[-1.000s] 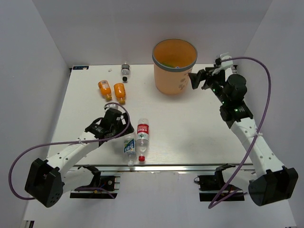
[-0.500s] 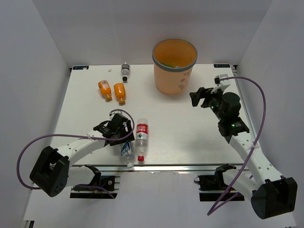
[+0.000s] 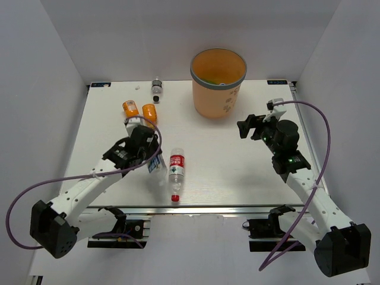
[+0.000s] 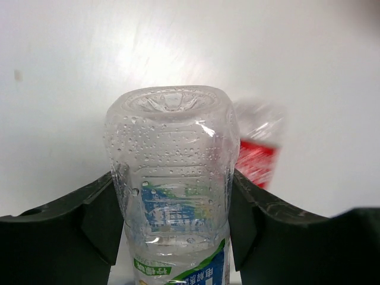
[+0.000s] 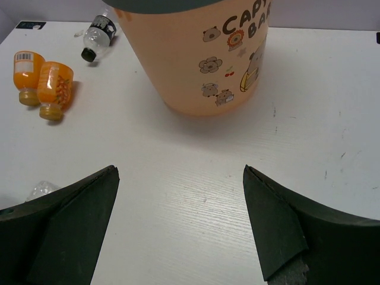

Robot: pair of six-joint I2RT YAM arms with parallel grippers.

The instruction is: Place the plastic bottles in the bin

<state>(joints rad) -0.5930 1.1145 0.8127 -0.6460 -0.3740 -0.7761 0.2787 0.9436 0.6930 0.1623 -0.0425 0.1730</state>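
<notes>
We hold the blue-white bottle (image 4: pixel 172 178) in the left fingers (image 4: pixel 98 222), right fingers (image 5: pixel 65 231) wide and empty; next we carry it over the bin (image 3: pixel 214 102) at 1 o'clock and release.

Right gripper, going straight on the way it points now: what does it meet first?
Most likely the side of the orange bin, centred ahead of the open right gripper with only bare table between; its downward pitch is hard to judge.
</notes>
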